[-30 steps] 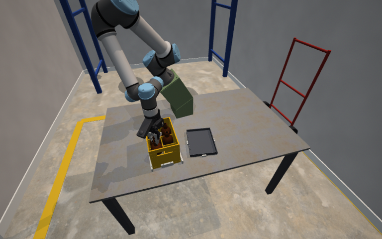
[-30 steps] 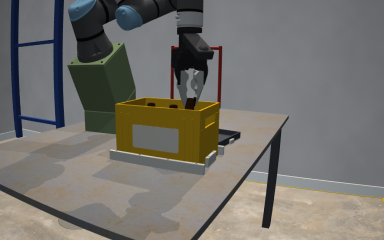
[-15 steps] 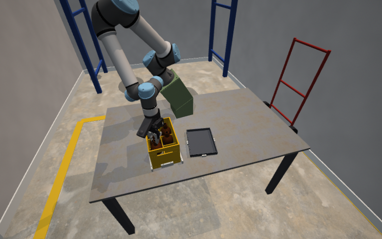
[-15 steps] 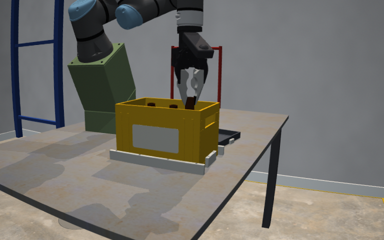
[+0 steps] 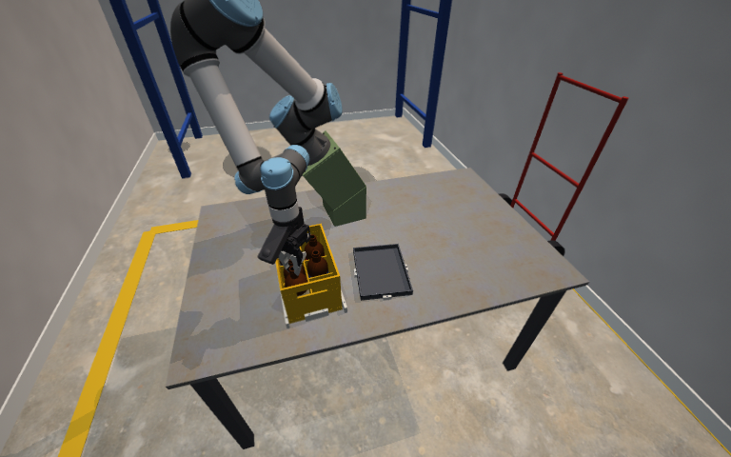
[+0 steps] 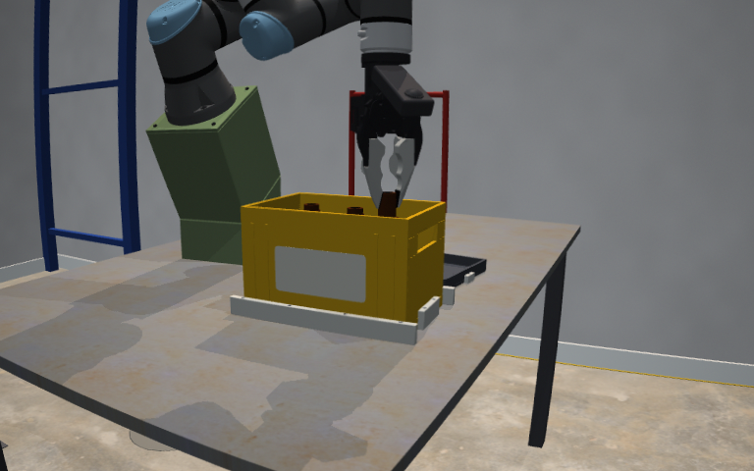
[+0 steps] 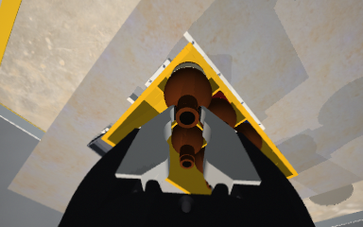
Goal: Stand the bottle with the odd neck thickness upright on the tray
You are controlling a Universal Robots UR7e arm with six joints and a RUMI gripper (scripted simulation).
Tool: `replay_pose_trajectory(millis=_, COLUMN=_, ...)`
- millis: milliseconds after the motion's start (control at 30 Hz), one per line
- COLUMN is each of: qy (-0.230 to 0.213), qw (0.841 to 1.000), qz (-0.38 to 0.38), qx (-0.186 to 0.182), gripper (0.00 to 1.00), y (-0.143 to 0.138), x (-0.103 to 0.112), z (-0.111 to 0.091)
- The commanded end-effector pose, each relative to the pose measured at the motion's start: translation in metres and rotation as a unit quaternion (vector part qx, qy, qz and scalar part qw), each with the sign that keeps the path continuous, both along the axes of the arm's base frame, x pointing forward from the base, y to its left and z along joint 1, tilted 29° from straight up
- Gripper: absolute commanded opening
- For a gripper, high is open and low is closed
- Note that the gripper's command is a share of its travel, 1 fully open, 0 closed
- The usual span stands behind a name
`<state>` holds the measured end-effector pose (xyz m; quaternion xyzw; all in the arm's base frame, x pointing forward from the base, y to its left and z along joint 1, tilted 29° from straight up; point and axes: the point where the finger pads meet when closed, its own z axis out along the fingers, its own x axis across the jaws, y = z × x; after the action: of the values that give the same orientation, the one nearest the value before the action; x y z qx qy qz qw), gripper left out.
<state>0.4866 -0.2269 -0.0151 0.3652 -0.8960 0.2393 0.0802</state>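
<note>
We see the two-jaw gripper with grey fingertips [image 5: 292, 269] [image 6: 389, 200] pinching the neck of a brown, round-shouldered bottle [image 5: 294, 279] [image 6: 387, 205] [image 7: 187, 87], its top above the yellow rectangular crate [image 5: 315, 304] [image 6: 322, 228] [image 7: 142, 111]. We judge extraction underway; next, we lift clear, then traverse to the black rectangular tray [image 5: 385, 293] [image 6: 464, 268].

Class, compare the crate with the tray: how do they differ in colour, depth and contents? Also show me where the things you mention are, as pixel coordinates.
The crate [image 5: 318, 303] [image 6: 328, 230] [image 7: 189, 53] is yellow; the tray [image 5: 381, 271] [image 6: 478, 267] [image 7: 97, 144] is dark.
The crate has tall walls; the tray has a low rim.
The crate contains brown bottles; the tray has none.
Both are rectangular and open-topped.
</note>
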Motion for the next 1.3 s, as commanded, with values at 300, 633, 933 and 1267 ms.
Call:
replay_pose_trajectory(millis=300, qy=-0.001, qw=1.000, qz=0.000, qx=0.000, gripper=0.00, y=0.0001, x=0.0004, z=0.0006)
replay_pose_trajectory(millis=633, qy=-0.001, qw=1.000, qz=0.000, qx=0.000, gripper=0.00, y=0.0002, x=0.0004, z=0.0007)
replay_pose_trajectory(millis=933, qy=-0.001, qw=1.000, qz=0.000, qx=0.000, gripper=0.00, y=0.0017, x=0.0003, z=0.0034)
replay_pose_trajectory(millis=1267, qy=-0.001, qw=1.000, qz=0.000, qx=0.000, gripper=0.00, y=0.0049, x=0.0001, z=0.0092)
